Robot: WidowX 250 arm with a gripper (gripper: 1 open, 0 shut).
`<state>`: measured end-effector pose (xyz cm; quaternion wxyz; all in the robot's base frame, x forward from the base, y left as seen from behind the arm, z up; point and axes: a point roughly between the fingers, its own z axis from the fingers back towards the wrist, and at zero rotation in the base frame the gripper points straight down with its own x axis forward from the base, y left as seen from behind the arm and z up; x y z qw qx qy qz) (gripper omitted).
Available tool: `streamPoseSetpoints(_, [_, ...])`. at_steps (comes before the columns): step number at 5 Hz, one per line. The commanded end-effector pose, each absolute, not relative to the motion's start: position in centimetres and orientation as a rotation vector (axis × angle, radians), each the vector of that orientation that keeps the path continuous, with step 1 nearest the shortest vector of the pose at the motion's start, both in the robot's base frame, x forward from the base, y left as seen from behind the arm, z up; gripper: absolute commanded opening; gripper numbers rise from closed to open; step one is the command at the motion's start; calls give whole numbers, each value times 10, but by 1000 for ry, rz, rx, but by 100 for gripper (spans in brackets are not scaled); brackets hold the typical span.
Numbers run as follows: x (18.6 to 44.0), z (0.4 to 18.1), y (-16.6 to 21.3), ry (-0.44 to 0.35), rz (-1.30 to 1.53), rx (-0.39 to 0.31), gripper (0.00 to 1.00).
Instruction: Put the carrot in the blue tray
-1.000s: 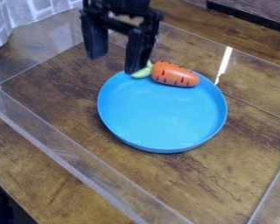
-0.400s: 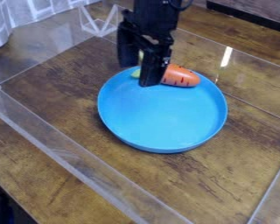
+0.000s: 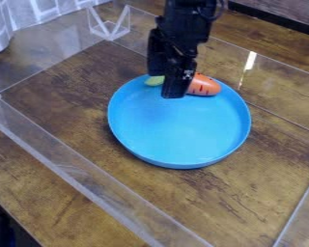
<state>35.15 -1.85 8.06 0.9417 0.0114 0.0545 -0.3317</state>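
The blue tray (image 3: pixel 170 135) lies in the middle of the wooden table. The orange carrot (image 3: pixel 208 87) rests on the tray's far rim, its pale green tip (image 3: pixel 154 81) pointing left. My black gripper (image 3: pixel 168 84) comes down from above onto the carrot's left half, open, with one finger on each side of it. The fingers hide the carrot's middle. Whether they touch the carrot does not show.
A clear plastic wall (image 3: pixel 67 159) runs along the table's left and front sides. A white wire object (image 3: pixel 108 19) stands at the back left. A dark object (image 3: pixel 280 12) sits at the back right edge.
The gripper has moved right and lower, from left of the carrot's green tip to over the carrot itself. The carrot and tray have not moved.
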Motion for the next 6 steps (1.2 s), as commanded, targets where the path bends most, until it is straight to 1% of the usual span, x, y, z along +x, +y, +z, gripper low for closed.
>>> streamPoseSetpoints(1, [368,97,-30,35,-783,58,100])
streamPoseSetpoints(3, [380,89,-37,21,-852,87,100])
streamPoseSetpoints(6, [395,74,-42,10,-870,103,100])
